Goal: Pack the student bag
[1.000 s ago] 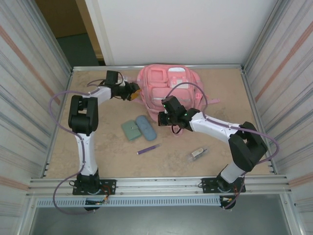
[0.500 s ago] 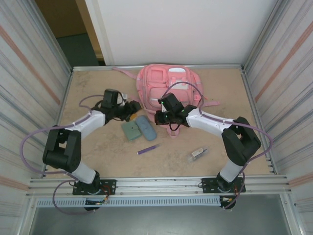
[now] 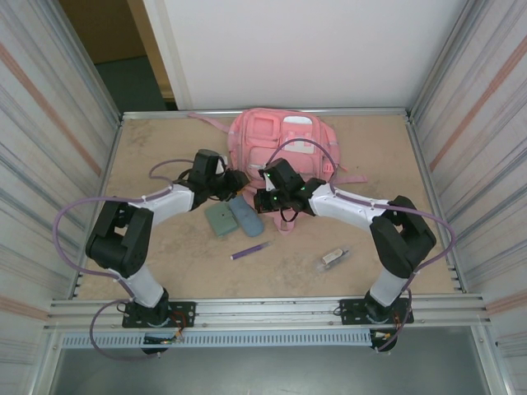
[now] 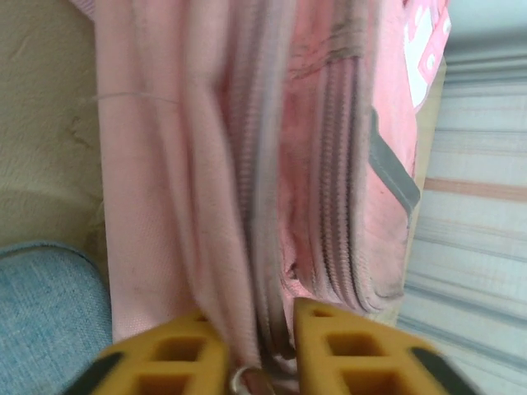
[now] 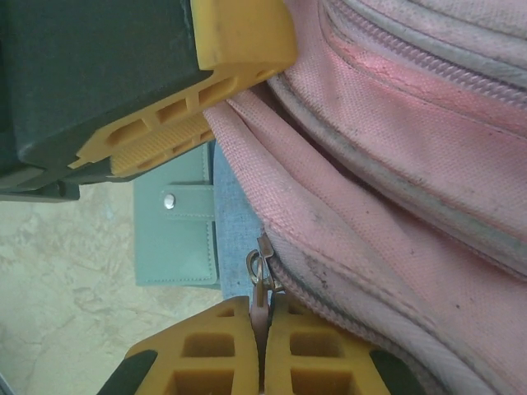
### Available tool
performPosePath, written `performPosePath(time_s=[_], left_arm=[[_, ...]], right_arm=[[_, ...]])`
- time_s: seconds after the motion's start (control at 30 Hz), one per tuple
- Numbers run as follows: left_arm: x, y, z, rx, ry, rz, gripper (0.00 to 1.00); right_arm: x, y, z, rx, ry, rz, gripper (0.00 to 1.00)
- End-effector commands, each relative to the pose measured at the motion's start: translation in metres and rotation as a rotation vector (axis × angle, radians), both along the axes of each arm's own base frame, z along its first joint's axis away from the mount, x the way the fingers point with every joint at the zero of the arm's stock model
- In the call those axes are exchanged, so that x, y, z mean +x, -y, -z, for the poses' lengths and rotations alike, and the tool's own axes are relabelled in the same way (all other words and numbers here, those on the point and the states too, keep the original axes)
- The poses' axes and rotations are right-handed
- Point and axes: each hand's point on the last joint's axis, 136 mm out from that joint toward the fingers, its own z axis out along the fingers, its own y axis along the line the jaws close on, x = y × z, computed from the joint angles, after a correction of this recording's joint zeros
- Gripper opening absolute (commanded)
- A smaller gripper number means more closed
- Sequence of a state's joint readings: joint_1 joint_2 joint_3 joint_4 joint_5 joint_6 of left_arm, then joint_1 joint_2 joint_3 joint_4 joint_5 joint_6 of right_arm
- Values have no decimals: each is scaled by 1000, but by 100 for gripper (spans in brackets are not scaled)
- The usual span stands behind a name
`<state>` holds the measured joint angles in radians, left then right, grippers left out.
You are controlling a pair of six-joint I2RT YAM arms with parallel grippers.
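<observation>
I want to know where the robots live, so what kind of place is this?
Probably a robot test booth: a left arm and right arm bolted at a table edge, striped curtain-like walls boxing it in, and a pink student bag laid out.

Student bag (image 3: 284, 141): large pink fabric backpack, lying flat, front face up, far middle of table (image 3: 387, 148), close to back wall. Front pockets lighter pink, white panel at far end. One pink strap (image 3: 210, 122) trails left along far edge; second strap (image 3: 352, 174) sticks out right. Near edge bunched into fold (fabric there speckled with dark grime). Zipper tracks greyish pink, running side by side along edge, teeth meshed where visible. Small metal zipper pull (image 5: 262, 271) at near edge.
</observation>
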<state>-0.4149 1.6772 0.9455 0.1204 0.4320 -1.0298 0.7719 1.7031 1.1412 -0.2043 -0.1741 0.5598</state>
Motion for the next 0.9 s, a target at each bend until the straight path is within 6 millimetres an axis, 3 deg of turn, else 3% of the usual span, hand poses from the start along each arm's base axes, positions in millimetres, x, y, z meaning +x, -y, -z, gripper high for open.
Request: performPosePath(time_s=[0.0,0.17,0.33,0.5,0.6,0.73,0.87], left_arm=[[13,3,-18,8,75,-10,2],[24,-7,-22,52,86,15,0],[45,-13,-19,57,93,34,0],[67,-1,-13,47,110,82,0],[87,10,-18,48,125,122,0],[118,19,-12,111,148,161,4],[140,36,9,147,164,184,30]], right_arm=[[8,-3,-18,25,76,-23,0],[4,31,-6,-54,46,-10,0],[-4,86,17,-119,-12,75,0],[-11,125,26,-142,-22,146,0],[-12,127,20,-143,-6,146,0],[-4,108,10,-78,22,122,0],[7,65,-18,9,7,89,0]])
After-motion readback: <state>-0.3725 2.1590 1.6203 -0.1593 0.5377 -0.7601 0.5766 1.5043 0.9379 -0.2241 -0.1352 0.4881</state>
